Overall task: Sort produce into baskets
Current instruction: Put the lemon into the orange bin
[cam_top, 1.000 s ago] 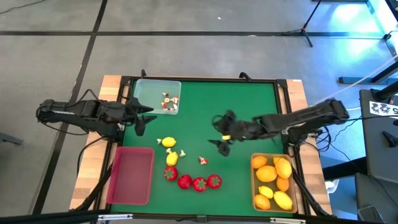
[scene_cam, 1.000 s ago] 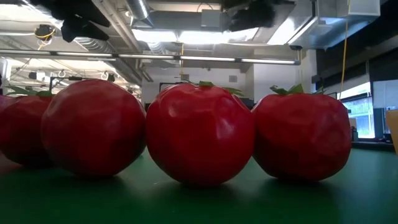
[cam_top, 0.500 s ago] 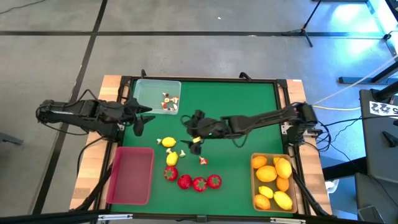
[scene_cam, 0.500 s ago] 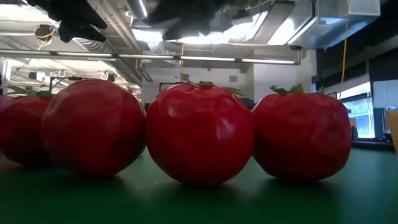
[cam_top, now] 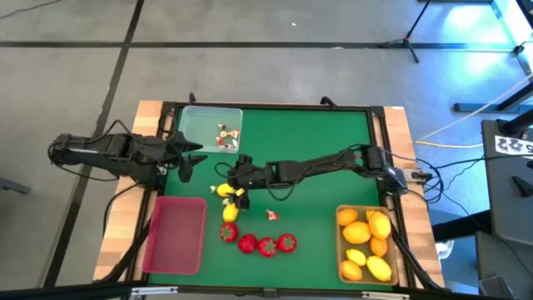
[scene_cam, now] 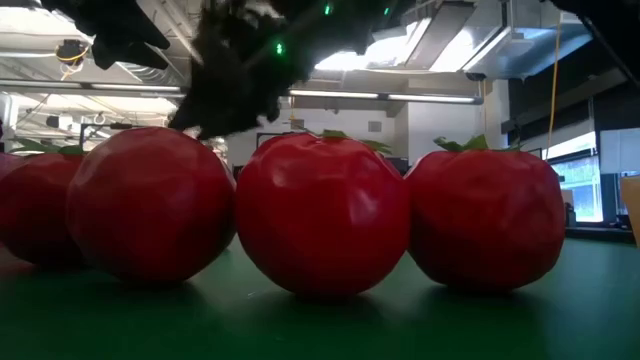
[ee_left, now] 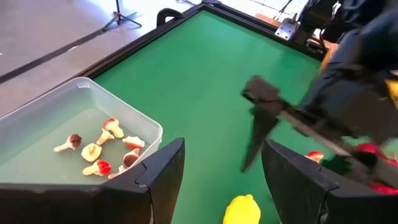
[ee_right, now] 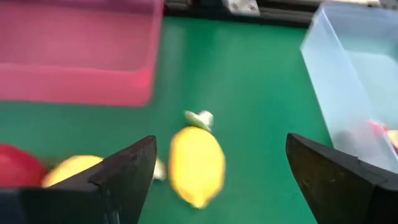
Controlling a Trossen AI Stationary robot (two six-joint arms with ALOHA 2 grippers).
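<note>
Right claw (cam_top: 236,185) wide open, empty, poised over lemon (ee_right: 196,165); lemon centred between fingers. Left claw (cam_top: 190,158) part-open, empty, beside clear basket (cam_top: 193,127).

Lab or workshop — concrete floor (cam_top: 250,58), exposed ceiling pipes (scene_cam: 330,92), tripod stand (cam_top: 412,37).

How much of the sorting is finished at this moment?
Done: the tan tray holds lemons and oranges, and the clear tray holds white-and-red bits. In hand: the right gripper, fingers open, is over a lemon on the mat; nothing is held. Left: two lemons, four tomatoes, some bits. The red tray has nothing. The left gripper waits open beside the clear tray.
</note>
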